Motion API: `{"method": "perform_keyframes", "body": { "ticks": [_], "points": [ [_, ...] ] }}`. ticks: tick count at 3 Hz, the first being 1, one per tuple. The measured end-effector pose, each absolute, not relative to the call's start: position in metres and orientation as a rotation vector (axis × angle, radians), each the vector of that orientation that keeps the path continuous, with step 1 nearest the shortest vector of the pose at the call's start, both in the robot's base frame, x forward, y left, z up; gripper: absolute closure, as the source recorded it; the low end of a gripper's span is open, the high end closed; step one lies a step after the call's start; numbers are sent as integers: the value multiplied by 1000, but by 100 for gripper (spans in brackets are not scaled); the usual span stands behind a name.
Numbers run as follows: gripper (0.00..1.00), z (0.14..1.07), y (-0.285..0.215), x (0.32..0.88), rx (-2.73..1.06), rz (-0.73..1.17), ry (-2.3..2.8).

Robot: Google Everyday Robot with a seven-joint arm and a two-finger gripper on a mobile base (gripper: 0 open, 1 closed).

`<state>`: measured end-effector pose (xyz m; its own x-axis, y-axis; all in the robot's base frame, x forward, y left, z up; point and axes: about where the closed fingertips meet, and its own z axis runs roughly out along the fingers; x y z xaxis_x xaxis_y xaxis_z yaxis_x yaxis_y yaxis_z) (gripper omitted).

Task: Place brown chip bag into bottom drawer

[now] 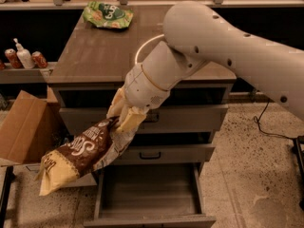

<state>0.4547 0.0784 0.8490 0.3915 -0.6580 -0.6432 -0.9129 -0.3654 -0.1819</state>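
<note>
My gripper is shut on the upper end of the brown chip bag, a crinkled dark-brown bag with white script and a yellow lower end. The bag hangs down to the left, in front of the middle drawer and above the left front corner of the bottom drawer. The bottom drawer is pulled open, its grey interior bare. My white arm reaches down from the upper right, across the cabinet front.
A green chip bag lies at the back of the cabinet top. An open cardboard box stands left of the cabinet. Cans and a bottle sit on a left shelf. A cable lies on the speckled floor right.
</note>
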Motion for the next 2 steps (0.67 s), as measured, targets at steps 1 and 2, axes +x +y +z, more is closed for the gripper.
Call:
{"method": "perform_keyframes", "body": {
  "ticks": [1, 2],
  "points": [
    [100, 800, 76, 454, -2119, 709, 1468],
    [100, 694, 62, 449, -2016, 807, 1750]
  ]
}}
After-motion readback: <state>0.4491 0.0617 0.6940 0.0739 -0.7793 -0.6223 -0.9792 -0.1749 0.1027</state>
